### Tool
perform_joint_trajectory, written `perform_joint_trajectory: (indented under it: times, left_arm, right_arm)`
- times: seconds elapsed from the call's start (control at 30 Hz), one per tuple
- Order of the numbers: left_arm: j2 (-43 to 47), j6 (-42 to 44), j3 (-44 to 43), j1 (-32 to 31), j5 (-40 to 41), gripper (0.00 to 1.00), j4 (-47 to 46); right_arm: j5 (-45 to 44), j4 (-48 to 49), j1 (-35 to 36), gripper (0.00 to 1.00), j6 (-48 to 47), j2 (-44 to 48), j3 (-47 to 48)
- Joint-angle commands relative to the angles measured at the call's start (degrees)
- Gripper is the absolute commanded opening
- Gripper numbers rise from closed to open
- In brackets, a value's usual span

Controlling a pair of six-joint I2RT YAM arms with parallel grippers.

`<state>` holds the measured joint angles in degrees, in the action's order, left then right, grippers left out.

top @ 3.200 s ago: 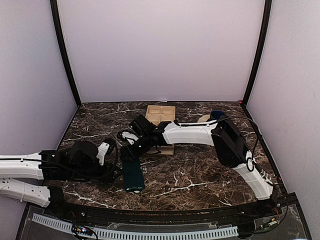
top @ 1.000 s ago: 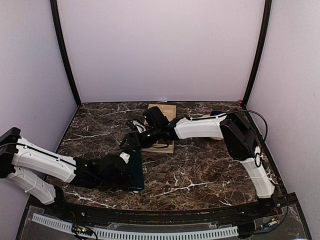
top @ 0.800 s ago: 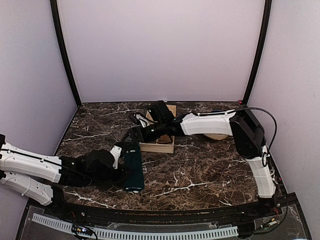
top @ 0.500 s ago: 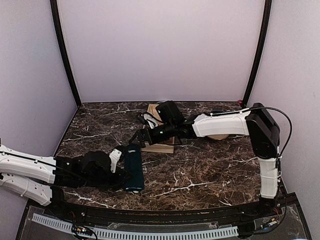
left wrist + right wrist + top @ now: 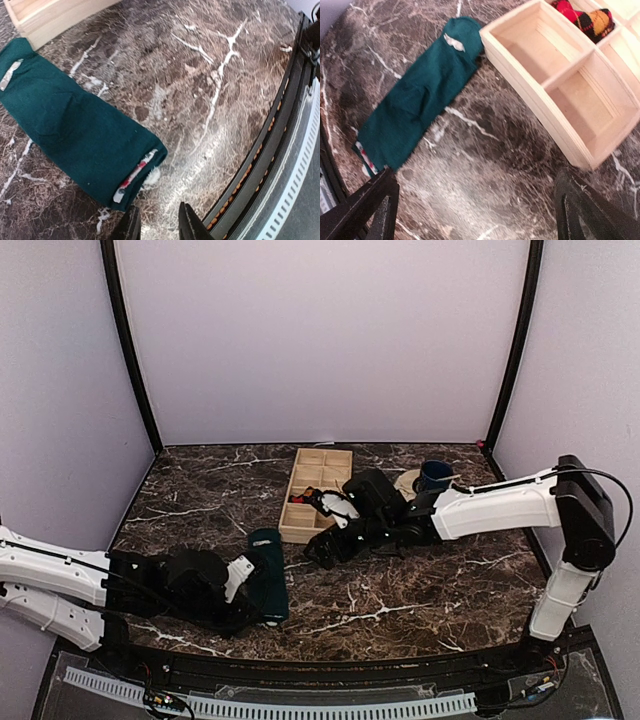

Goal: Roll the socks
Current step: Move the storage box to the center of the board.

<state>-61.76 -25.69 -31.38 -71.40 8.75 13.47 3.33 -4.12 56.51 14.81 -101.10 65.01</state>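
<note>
The plain teal sock (image 5: 268,575) lies flat and stretched out on the marble table (image 5: 420,590), its near end showing a white and red stripe (image 5: 134,176). The black argyle sock (image 5: 585,17) sits bunched in a compartment of the wooden tray (image 5: 555,120). My left gripper (image 5: 157,227) hovers just short of the teal sock's (image 5: 75,127) near end, jaws apart over bare marble, holding nothing. My right gripper (image 5: 480,215) is open wide above the table between the teal sock (image 5: 417,105) and the tray, also empty; from above this gripper (image 5: 322,548) sits right of the sock.
The wooden tray (image 5: 318,488) stands at mid-table behind the sock. A dark blue mug (image 5: 435,475) stands on a pale disc at back right. The black front rail (image 5: 280,140) runs close to my left gripper.
My left gripper has closed a little and moved nearer to the teal sock's near end. The right arm has swung away from the tray, to the right.
</note>
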Motion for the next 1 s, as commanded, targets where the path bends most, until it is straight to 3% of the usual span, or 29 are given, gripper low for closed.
perform_joint_trajectory:
  times: [0.0,0.17,0.33,0.4,0.57,0.63,0.83,0.97]
  left_arm:
    - [-2.27,3.58,-1.71,-1.58,-1.46,0.29,2.93]
    - [-9.64,5.95,-6.43,-2.18,1.06,0.3,7.35]
    - [-13.61,8.59,-8.87,-2.58,3.02,0.31,8.58]
    - [-14.71,9.55,-9.53,-2.57,3.67,0.32,9.18]
    - [-17.21,10.35,-10.39,-2.55,4.32,0.32,9.69]
    - [-18.34,10.19,-10.61,-2.59,4.18,0.32,9.58]
    - [-20.17,9.75,-10.77,-2.58,5.4,0.32,8.85]
    - [-20.79,9.92,-10.9,-2.56,6.65,0.33,9.03]
  right_arm:
    - [-12.68,-1.24,2.32,1.0,-4.76,4.47,-5.21]
    - [-24.77,0.67,4.79,1.0,-8.35,9.34,-11.65]
    - [-32.62,10.45,4.85,0.96,-7.9,17.1,-18.46]
    - [-33.71,12.74,4.87,1.0,-7.5,18.31,-19.7]
    - [-29.95,19.11,4.76,1.0,-8.87,19.64,-23.55]
    - [-28.83,17.22,3.97,0.99,-9.43,16.83,-21.25]
    - [-21.15,12.31,2.32,0.71,-10.22,5.37,-10.86]
    - [-20.67,8.89,1.1,0.75,-10.5,-1.14,-2.89]
